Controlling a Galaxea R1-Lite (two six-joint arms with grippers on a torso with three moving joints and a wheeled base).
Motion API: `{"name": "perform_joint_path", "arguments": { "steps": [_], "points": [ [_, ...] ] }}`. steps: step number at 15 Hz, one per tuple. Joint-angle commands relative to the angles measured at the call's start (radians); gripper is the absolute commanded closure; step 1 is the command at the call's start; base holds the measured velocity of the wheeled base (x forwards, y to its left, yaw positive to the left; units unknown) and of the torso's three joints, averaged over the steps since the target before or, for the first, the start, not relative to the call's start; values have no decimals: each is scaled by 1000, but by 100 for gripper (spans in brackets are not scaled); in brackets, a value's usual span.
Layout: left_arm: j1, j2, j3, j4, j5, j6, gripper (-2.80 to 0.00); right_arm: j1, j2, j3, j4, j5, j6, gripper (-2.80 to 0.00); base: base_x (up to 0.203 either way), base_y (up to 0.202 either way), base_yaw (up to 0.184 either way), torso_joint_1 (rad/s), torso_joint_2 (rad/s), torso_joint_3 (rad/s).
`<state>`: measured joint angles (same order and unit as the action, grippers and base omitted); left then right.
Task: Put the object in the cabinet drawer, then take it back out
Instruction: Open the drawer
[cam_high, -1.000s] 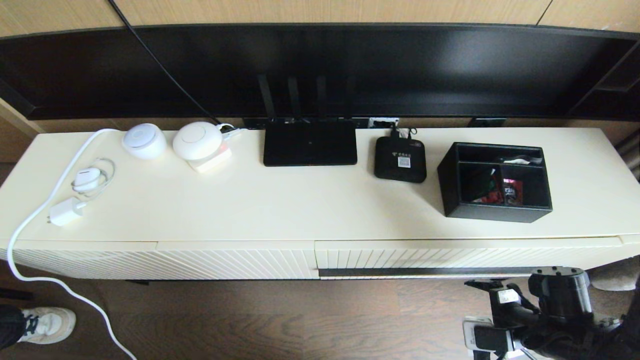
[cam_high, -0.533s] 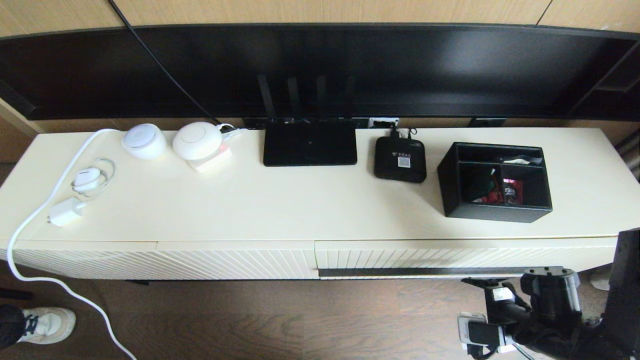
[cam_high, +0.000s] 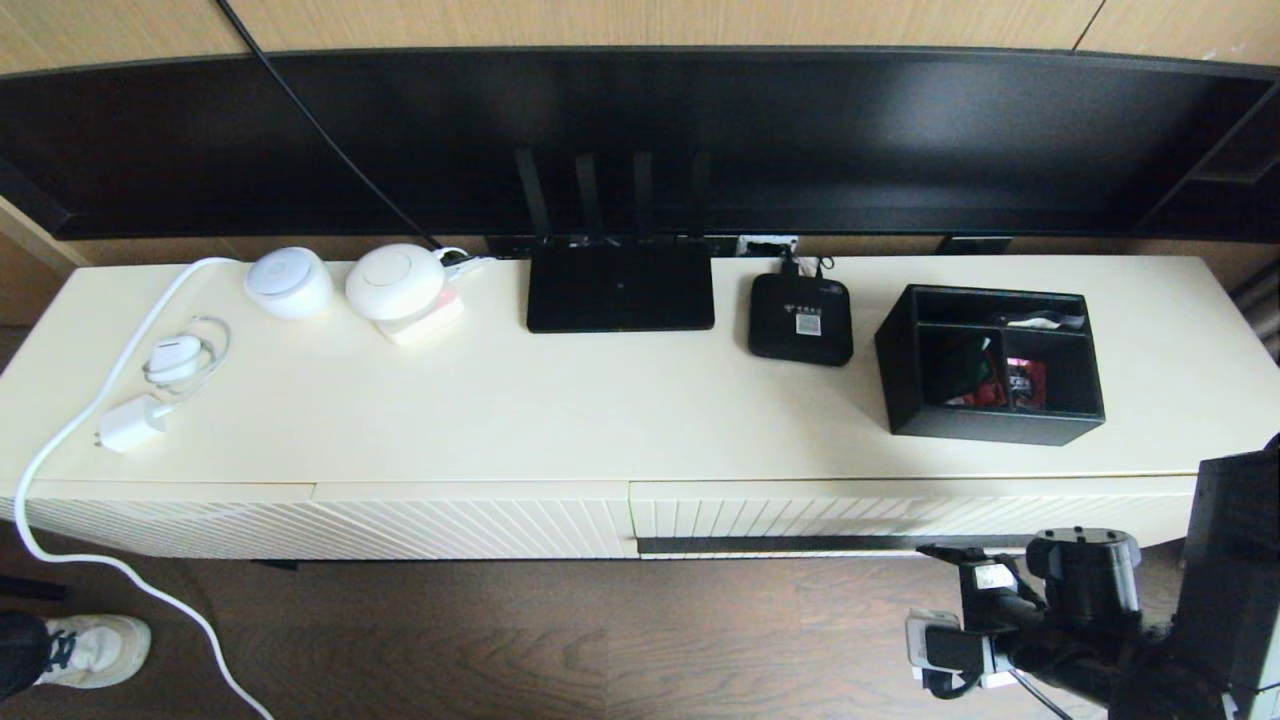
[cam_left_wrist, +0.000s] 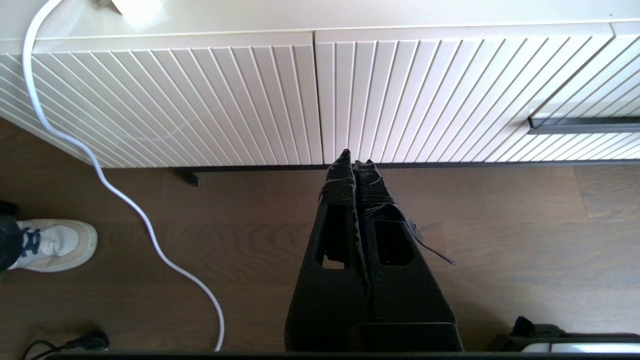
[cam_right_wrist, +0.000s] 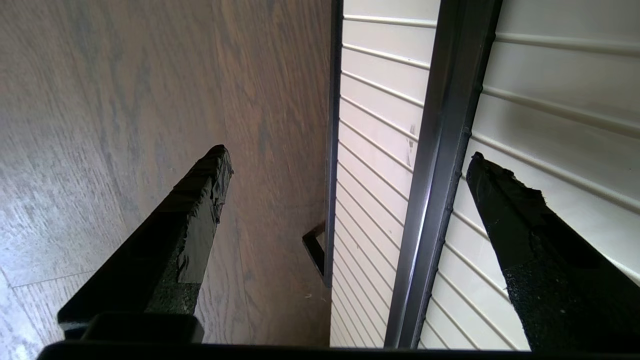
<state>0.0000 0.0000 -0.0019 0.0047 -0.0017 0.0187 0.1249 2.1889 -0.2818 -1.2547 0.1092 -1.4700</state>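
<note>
- Low and long, a cream TV cabinet (cam_high: 600, 420) stands on a dark wood floor (cam_high: 500, 640) below a wide black television (cam_high: 640, 130) on a wood-panelled wall.
- On the cabinet top near its right end, closer to the front edge than the back, sits the black organizer box (cam_high: 990, 362), open side up, with one long compartment toward the back and two square ones toward the front; small red and white items lie inside.
- Just beside the box toward the middle is a small black set-top box (cam_high: 800, 318), and further along the back edge a flat black router (cam_high: 620, 286) with four antennas raised.
- Toward the left end of the top are two round white devices (cam_high: 290, 282) and (cam_high: 396, 280), a white charger plug (cam_high: 130, 424) and a coiled white cable (cam_high: 182, 358); a long white cord (cam_high: 60, 440) runs off the left end onto the floor.
- The cabinet drawer (cam_high: 900, 512), with a ribbed front and a dark handle strip (cam_high: 830, 544) along its lower edge, is shut under the right half of the top.
- The right gripper (cam_right_wrist: 345, 160) hangs low in front of the drawer's right part, fingers spread wide, one on each side of the handle strip, holding nothing.
- The left gripper (cam_left_wrist: 356, 161) is parked over the floor before the cabinet front, fingers pressed together and empty.
- A white sneaker (cam_high: 90, 648) shows at the floor's left edge.
</note>
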Motion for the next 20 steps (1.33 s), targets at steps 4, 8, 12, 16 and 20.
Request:
{"name": "perform_joint_path", "arguments": {
  "steps": [4, 8, 12, 16, 20],
  "points": [
    [0, 2, 0, 0, 0, 0, 0, -12, 39, -34, -8, 4, -9, -280, 0, 0, 0, 0, 0, 0],
    [0, 2, 0, 0, 0, 0, 0, -14, 57, -72, -9, 6, -11, -280, 0, 0, 0, 0, 0, 0],
    [0, 2, 0, 0, 0, 0, 0, -25, 53, -67, -9, 15, -13, -280, 0, 0, 0, 0, 0, 0],
    [0, 2, -1, 0, 0, 0, 0, -25, 66, -71, -9, 24, -15, -280, 0, 0, 0, 0, 0, 0],
    [0, 2, 0, 0, 0, 0, 0, -25, 75, -72, -8, 22, -15, -280, 0, 0, 0, 0, 0, 0]
  ]
}}
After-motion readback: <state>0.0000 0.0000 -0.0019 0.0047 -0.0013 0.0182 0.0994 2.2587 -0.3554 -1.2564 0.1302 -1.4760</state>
